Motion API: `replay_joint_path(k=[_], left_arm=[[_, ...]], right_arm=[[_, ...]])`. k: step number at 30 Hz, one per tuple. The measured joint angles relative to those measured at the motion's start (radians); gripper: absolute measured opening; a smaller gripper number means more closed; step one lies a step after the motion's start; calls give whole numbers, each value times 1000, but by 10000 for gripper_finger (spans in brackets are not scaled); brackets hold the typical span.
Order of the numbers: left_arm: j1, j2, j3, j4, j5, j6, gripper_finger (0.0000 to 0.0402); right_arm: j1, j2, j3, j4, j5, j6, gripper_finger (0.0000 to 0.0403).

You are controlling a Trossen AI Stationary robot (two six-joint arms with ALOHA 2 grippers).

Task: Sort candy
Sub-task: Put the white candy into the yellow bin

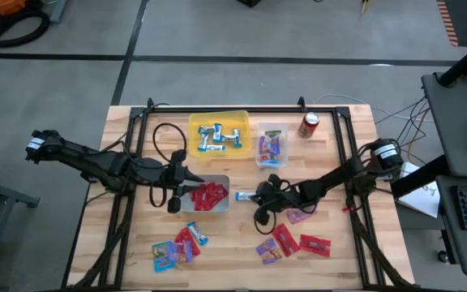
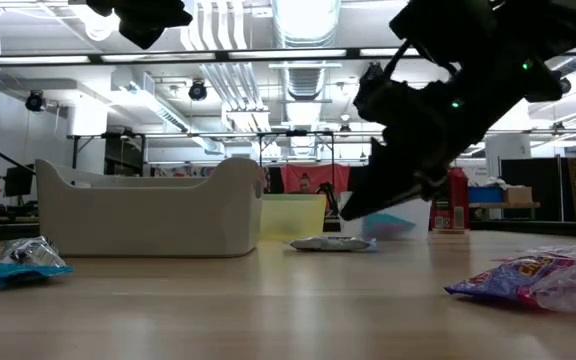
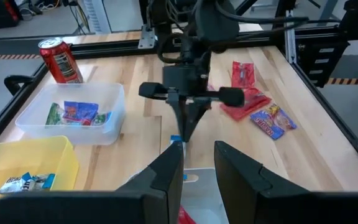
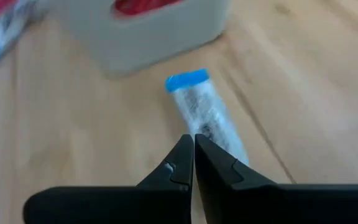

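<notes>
Step in hand looks like pickup: right gripper (image 1: 259, 195), jaws closed and empty, sits at 3 o'clock of the mini bar (image 1: 244, 195) beside the grey bin (image 1: 224, 206); you must open first; left gripper (image 1: 183, 188) part-open, holding nothing, over that bin.

Matt wooden table (image 1: 339, 268); seemingly foil-wrapped candy (image 4: 205, 113)

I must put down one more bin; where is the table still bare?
Bare wood lies left of the yellow bin, and between the candy heaps and at the front. It is crowded between the grey bin and the right claw.
</notes>
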Motion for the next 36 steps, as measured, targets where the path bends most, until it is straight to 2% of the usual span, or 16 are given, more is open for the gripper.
replay_joint_path(k=[4,7,16,21,25,36], left_arm=[[0,0,0,10,0,7,75],[0,0,0,15,1,7,75],[0,0,0,16,3,1,75],[0,0,0,16,3,1,75],[0,1,0,17,3,1,75],[0,2,-1,24,3,1,76]], right_arm=[[1,-32,0,-40,-70,-242,18],[-7,-35,0,-40,-78,-330,45],[-45,-32,0,-35,-61,-362,182],[-53,-32,0,-30,-61,-363,230],[-58,-32,0,-25,-62,-363,241],[-60,-32,0,18,-32,-366,238]])
